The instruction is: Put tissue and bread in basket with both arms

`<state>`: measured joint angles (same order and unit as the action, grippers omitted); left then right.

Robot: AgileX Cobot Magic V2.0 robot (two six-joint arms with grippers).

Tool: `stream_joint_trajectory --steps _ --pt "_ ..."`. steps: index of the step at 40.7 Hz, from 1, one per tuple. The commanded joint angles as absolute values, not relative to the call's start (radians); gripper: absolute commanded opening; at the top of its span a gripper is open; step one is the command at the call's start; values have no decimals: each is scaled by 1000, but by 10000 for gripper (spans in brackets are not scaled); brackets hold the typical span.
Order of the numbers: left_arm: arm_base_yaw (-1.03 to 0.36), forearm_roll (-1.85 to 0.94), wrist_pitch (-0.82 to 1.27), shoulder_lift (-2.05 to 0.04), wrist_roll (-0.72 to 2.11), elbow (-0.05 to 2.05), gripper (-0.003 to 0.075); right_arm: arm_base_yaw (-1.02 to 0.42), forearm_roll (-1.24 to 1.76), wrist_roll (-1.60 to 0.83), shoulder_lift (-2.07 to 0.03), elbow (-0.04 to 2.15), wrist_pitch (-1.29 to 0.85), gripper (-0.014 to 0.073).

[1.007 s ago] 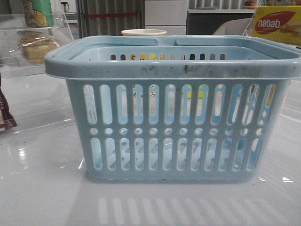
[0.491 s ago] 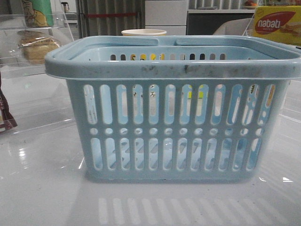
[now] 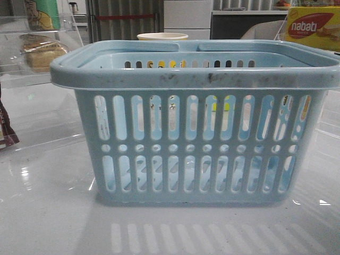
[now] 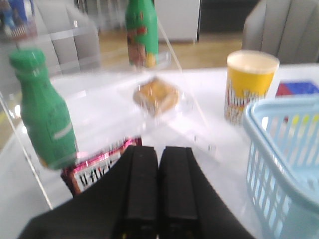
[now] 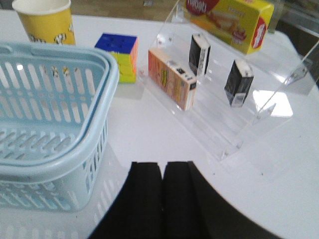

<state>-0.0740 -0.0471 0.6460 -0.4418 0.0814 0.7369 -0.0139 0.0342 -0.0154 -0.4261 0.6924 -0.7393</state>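
Glossy white bench (image 3: pixel 48 223) carried everything, with grey chairs and a wooden floor behind it. Both tools were empty, so nothing of the task looked done.

Left tool (image 4: pixel 158 186), two matt black fingers, was pressed together with nothing between them. Beyond it, to the left of the basket, the bread (image 4: pixel 156 95), a golden-brown sliced loaf in clear crinkled wrap, lay on a clear acrylic stand (image 4: pixel 99 114). A green plastic bottle (image 4: pixel 44 112) stood near it, and a maroon packet with white print (image 4: pixel 97 169) lay just beside the tool.

Right tool (image 5: pixel 162 199) was likewise closed on nothing. To the right of the basket a stepped acrylic rack (image 5: pixel 234 124) held two small dark packets, and I judged one of these the tissue (image 5: pixel 238 83), standing upright. An orange carton (image 5: pixel 172 78), a colour cube (image 5: pixel 118 56) and a yellow wafer box (image 5: pixel 232 19) sat close by.

The large light blue plastic basket (image 3: pixel 196 79), slotted, scuffed along its thick rim, showed no bread or tissue through its slots; a yellow paper cup (image 4: pixel 250 84) stood behind it. Both picks and both drops remained.
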Motion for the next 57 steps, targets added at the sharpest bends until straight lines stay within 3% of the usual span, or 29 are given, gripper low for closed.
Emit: stream_joint_trajectory --steps 1,15,17,21,24,28,30,33,57 --pt "-75 -56 601 -503 72 770 93 -8 23 -17 -477 719 -696 57" --pt "-75 -59 596 -622 72 731 93 -8 23 -17 -558 675 -713 87" --pt "-75 -59 596 -637 72 731 94 -8 23 -17 -566 672 -713 153" --pt "-75 -59 590 -658 72 730 132 -8 23 -17 -584 672 -711 372" --pt "-75 -59 590 -674 72 730 226 -8 22 -17 -599 672 -711 533" --pt "-75 -59 581 -685 72 730 390 -8 22 -17 -630 672 -706 629" --pt "-75 -59 572 -690 72 730 456 -8 21 -17 -652 672 -693 624" --pt "-75 -59 551 -692 72 730 493 -8 12 -14 -690 674 -664 624" --pt "-75 -62 545 -692 72 730 487 281 -12 23 -1229 1088 -611 624"
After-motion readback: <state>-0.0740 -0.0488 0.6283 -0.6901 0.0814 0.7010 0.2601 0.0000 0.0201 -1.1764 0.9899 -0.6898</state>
